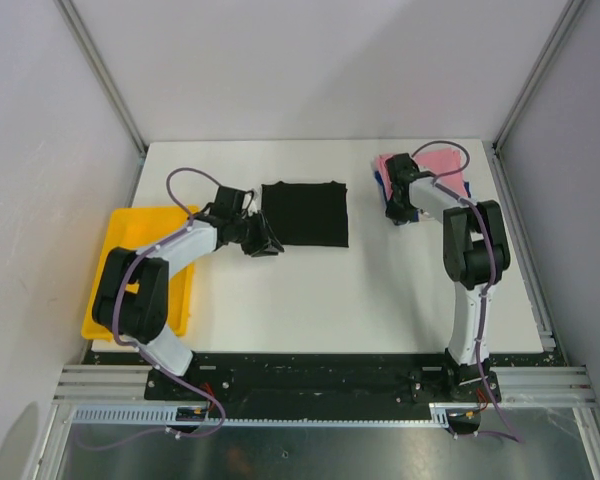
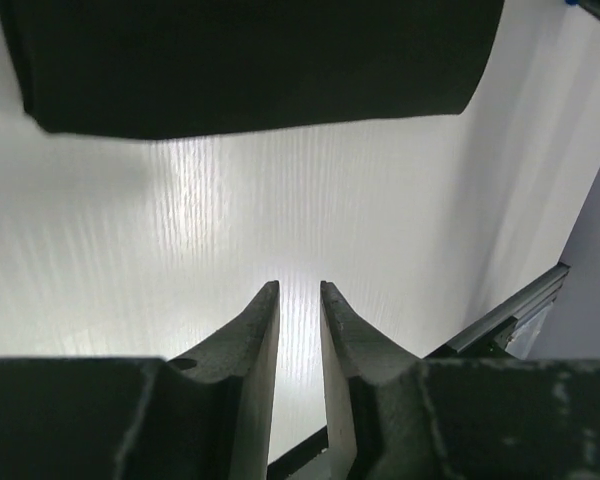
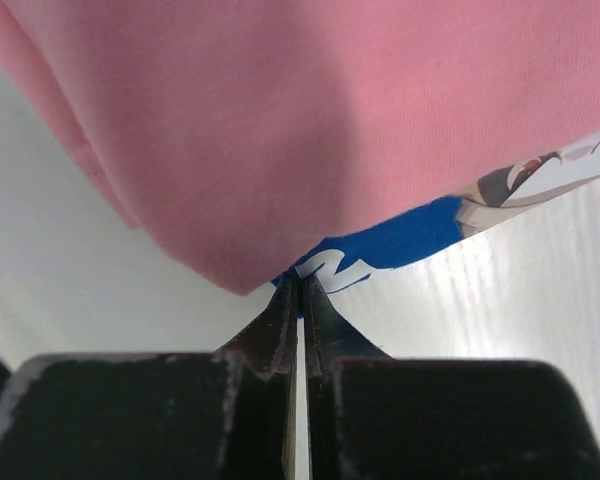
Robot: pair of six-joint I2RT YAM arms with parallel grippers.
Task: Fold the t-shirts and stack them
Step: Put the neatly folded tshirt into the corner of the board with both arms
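We see a white desk (image 1: 280,300) from above, walled on three sides, with metal rails (image 1: 100,72) slanting down to its far corners. A black shirt (image 1: 305,213), folded into a neat near-square with straight edges, lies flat just beyond the middle. Bare desk lies on the near side of the black shirt, and another bare strip runs to its right. Well to the left of the black shirt, a yellow plastic tray (image 1: 120,228) sits at the desk's left edge, partly under the left arm.

The left end effector (image 1: 263,243) hovers just beside the black shirt's near left corner, apart from the cloth. Its dark fingers (image 2: 255,340) stand a narrow slit apart with nothing between them; only ribbed white desk shows through the gap.

To the right of the black shirt and a little farther back, a pink shirt (image 1: 442,163) lies on top of a blue-and-white shirt (image 1: 381,182). The pink cloth is a soft knit with a rounded, folded edge, and the printed blue one peeks out beneath it. The right end effector (image 1: 400,212) is at the side of this pile that faces the black shirt. Its fingers are pressed together, tips meeting the blue cloth's edge under the pink fold. We cannot tell whether any cloth is pinched.
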